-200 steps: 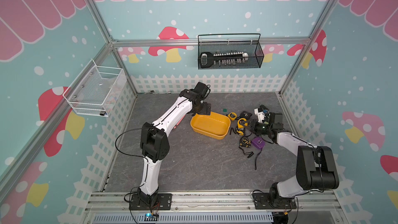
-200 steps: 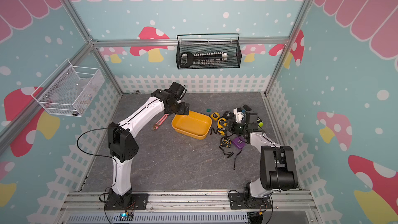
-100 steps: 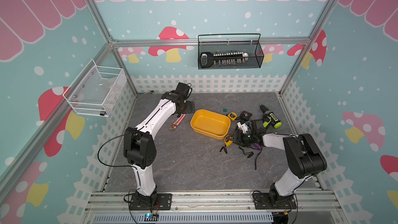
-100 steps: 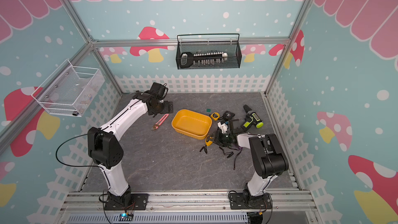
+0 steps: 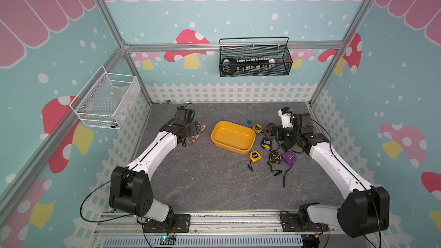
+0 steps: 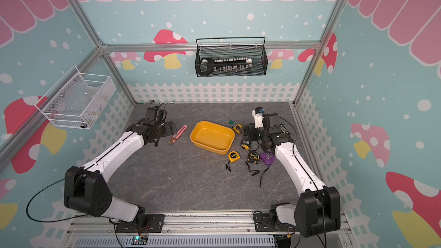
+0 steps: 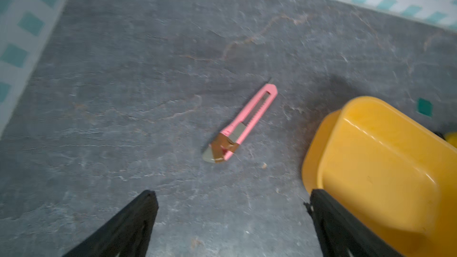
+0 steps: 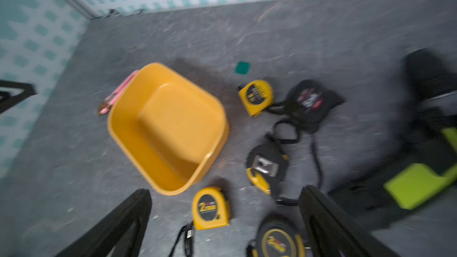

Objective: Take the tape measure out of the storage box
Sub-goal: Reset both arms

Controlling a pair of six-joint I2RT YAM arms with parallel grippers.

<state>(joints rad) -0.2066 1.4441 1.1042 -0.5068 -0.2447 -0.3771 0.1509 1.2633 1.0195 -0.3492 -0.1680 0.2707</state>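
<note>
**Nothing held, nothing inside**

Left fingers [image 7: 128, 226] are spread wide, holding nothing; a slim pink plastic utility knife [image 7: 249, 117] lies ahead of them. Next to one of them sits the shallow mustard-yellow plastic storage box [image 5: 232, 137], nothing in it. The small yellow tape measure [image 8: 211, 207] lies on the grey stone-look tabletop [image 5: 202, 182] just outside the box, ahead of the right fingers [image 8: 116, 226], also spread and gripping nothing.

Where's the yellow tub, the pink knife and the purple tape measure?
yellow tub [image 5: 232, 135]: a top view, its bottom
pink knife [image 7: 254, 110]: left wrist view, its handle
purple tape measure [image 5: 288, 158]: a top view, its side
</note>
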